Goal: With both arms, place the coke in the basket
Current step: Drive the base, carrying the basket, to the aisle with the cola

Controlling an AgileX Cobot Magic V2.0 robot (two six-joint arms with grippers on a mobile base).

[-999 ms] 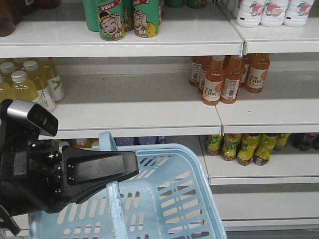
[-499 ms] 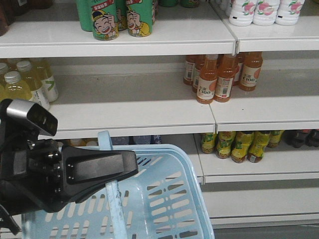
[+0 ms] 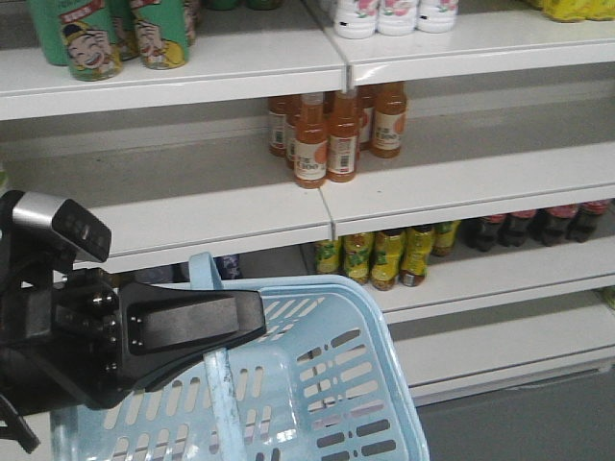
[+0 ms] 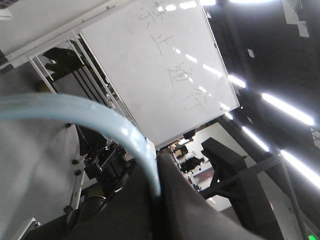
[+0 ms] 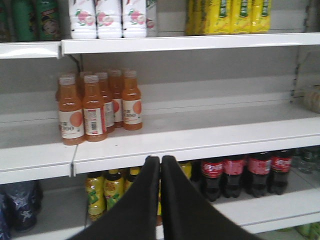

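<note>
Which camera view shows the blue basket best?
The exterior front-facing view: the basket shows its slotted walls and rim there. The left wrist view shows only its handle, pinched by the left gripper. The right wrist view shows none of it.

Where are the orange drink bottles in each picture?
Front view: the orange drink bottles stand top centre on the middle shelf, above the blue basket.
Left wrist view: not in it; only the basket's handle and a whiteboard.
Right wrist view: the orange drink bottles stand left, above the right gripper.
Shared landmark: the yellow-labelled bottles one shelf below, in front and right wrist views.
</note>
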